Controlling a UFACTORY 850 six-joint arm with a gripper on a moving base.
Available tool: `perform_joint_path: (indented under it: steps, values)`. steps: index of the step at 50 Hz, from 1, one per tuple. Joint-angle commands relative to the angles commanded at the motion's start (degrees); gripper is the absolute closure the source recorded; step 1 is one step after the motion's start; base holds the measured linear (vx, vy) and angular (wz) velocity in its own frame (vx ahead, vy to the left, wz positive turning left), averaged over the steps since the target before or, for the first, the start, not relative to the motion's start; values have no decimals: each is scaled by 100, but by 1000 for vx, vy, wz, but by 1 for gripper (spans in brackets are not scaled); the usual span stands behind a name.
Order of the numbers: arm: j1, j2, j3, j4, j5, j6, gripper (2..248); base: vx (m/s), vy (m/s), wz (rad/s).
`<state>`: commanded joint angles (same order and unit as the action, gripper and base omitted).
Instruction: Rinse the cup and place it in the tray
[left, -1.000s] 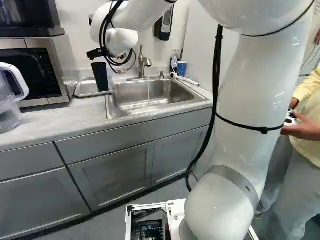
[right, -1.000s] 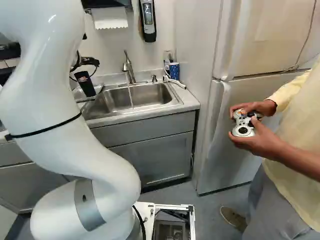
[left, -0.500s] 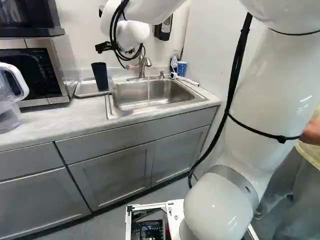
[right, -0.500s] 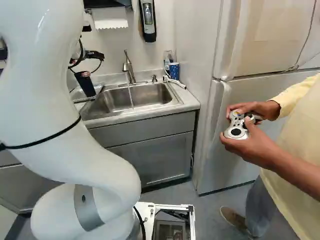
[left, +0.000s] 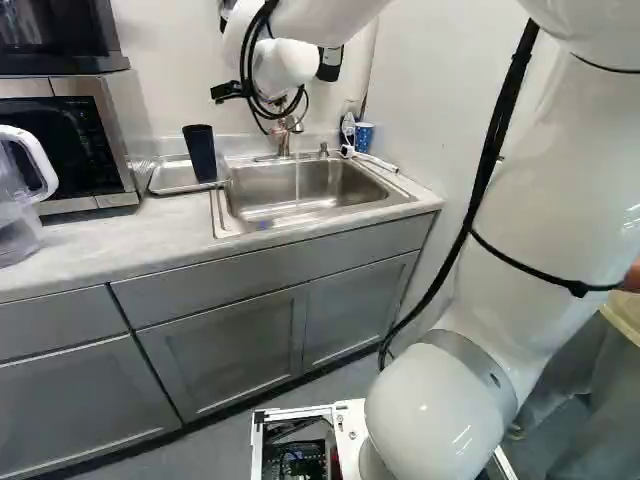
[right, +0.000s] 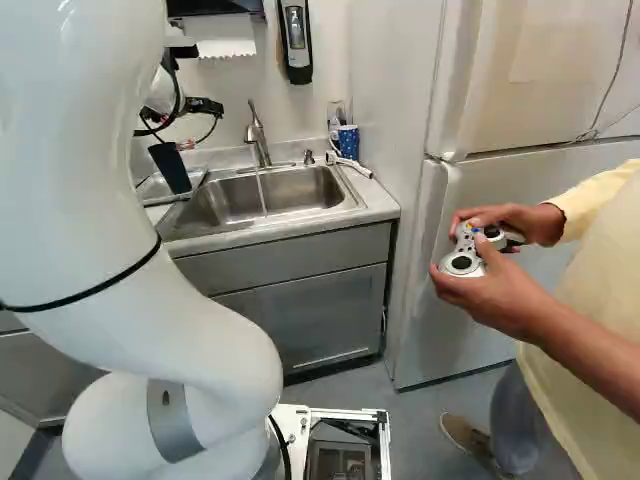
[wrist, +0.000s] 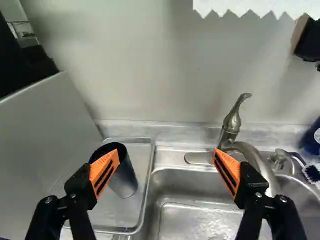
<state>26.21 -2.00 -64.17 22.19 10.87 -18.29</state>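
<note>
My gripper hangs near the faucet, to the right of the black cup. In the wrist view the gripper is open, its orange-padded fingers wide apart with nothing gripped. The cup stands upright on the metal tray, below and beside one finger, which overlaps its rim in that view. In the left base view the cup is at the sink-side end of the tray. A thin stream of water runs from the faucet into the sink.
A microwave and clear pitcher stand left of the tray. A blue cup is behind the sink's right corner. The fridge stands right of the counter; a person holding a controller is close on the right.
The arm has swung right in the left base view, taking the open gripper away from the cup toward the faucet. The cup has stayed on the tray, and the base has not moved.
</note>
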Motion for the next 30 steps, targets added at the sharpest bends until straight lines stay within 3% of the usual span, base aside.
perform_joint_path:
  steps: [30]
  values:
    - [-510, -207, -322, 0, 0, 0, 3, 0, 0, 0]
